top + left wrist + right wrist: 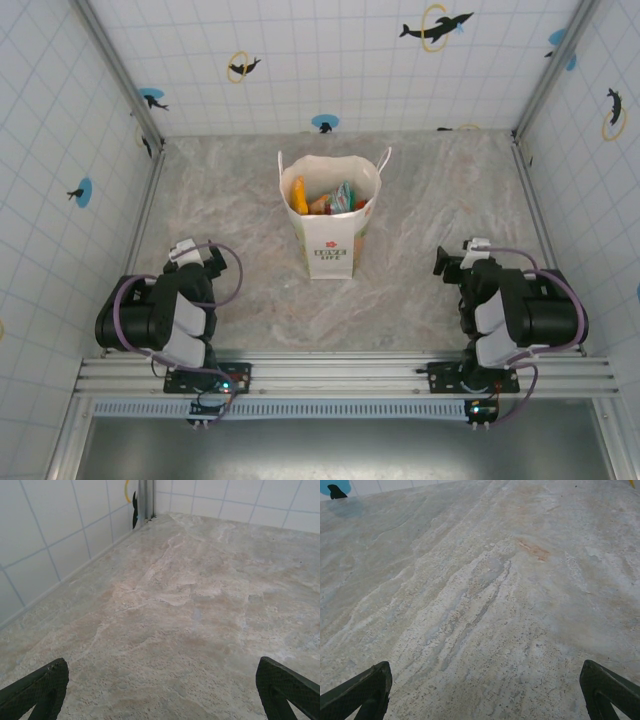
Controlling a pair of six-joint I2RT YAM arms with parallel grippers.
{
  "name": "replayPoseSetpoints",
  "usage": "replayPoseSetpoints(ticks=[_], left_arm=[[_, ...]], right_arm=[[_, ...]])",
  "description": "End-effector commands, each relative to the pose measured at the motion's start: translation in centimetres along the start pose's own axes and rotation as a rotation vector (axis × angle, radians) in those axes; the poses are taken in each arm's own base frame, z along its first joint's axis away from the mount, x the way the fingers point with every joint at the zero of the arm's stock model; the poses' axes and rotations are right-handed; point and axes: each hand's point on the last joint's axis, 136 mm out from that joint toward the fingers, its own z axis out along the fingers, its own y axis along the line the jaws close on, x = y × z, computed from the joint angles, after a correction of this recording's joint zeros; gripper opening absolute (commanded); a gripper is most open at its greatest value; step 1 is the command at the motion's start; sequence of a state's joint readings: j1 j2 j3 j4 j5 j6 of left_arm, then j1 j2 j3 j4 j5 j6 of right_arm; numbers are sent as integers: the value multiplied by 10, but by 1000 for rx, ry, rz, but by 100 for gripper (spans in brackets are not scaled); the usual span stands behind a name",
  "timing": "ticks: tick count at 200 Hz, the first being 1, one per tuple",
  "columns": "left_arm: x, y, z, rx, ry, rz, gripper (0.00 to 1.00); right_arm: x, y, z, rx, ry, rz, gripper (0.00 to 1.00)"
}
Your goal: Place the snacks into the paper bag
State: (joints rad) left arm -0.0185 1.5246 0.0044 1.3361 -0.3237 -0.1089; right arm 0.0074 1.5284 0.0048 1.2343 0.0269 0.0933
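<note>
The white paper bag (330,245) stands upright in the middle of the marble table, its mouth open towards the top camera. Several snacks (325,198) lie inside it, among them a yellow-orange packet (298,195) and a green one (344,196). My left gripper (196,256) rests near the front left, well away from the bag, and is open. In the left wrist view the left gripper (161,674) has only bare table between its black fingers (42,687). My right gripper (460,264) sits at the front right, also open. Bare marble lies between the right gripper's (485,674) fingers (605,687).
Tiled walls with dolphin stickers (436,26) close in the table on three sides. A metal rail (340,375) carries both arm bases at the near edge. A corner post (145,500) stands far ahead of the left gripper.
</note>
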Motion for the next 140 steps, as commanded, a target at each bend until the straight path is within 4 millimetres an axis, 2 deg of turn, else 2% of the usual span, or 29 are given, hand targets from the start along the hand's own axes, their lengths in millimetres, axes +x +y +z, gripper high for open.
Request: replayPoseSetpoints(ticks=[1,125,140], left_arm=[[7,6,-7,-14,15,-9,98],[8,6,-6,-15,19,-7,98],[9,-3,-5,30,26,9,98]], right_arm=[[-7,-3,-1,23,-31,-18,99],[-6,-3,-1,22,-25,-17,99],[-6,-3,-1,22,-25,-16,99]])
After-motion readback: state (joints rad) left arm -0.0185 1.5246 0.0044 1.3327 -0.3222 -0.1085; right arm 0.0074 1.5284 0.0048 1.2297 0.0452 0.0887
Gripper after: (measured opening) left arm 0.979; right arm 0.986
